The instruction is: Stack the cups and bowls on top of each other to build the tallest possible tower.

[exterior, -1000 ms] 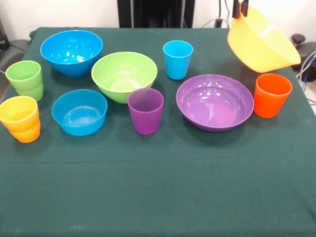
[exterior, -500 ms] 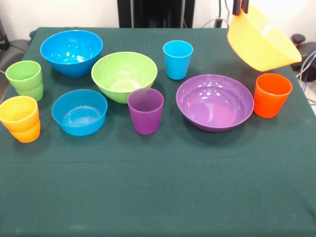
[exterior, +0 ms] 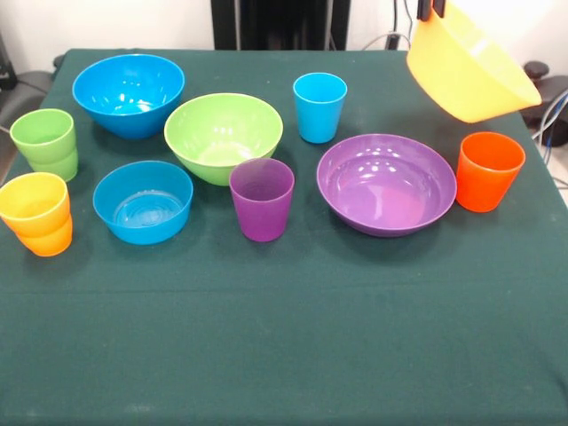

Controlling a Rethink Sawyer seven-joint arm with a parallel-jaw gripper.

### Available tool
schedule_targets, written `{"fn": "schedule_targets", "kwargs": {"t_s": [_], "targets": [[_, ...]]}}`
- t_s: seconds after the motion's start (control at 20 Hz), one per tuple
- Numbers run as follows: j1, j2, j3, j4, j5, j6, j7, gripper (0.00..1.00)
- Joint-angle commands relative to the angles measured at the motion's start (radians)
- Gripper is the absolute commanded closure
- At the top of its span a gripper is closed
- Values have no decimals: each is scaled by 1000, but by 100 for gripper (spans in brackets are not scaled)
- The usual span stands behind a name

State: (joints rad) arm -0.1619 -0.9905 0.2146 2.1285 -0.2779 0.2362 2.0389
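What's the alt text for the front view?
The hand holds a tilted yellow bowl in the air above the orange cup. On the green table stand purple, lime and two blue bowls, plus single cups.

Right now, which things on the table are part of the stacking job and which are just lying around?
Part of the job:
yellow bowl, tilted in the air, held by the gripper
lime green bowl
two blue bowls
purple bowl
cups: green, yellow, purple, light blue, orange

Lying about:
nothing else on the green tablecloth
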Motion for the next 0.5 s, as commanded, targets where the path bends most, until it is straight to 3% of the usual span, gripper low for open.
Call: {"fn": "schedule_targets", "kwargs": {"t_s": [0.05, 0.3, 0.5], "targets": [[-17, 3, 79, 45, 13, 79, 30, 100], [-28, -1, 80, 28, 13, 94, 20, 100], [-79, -14, 108, 32, 9, 110, -22, 100]]}}
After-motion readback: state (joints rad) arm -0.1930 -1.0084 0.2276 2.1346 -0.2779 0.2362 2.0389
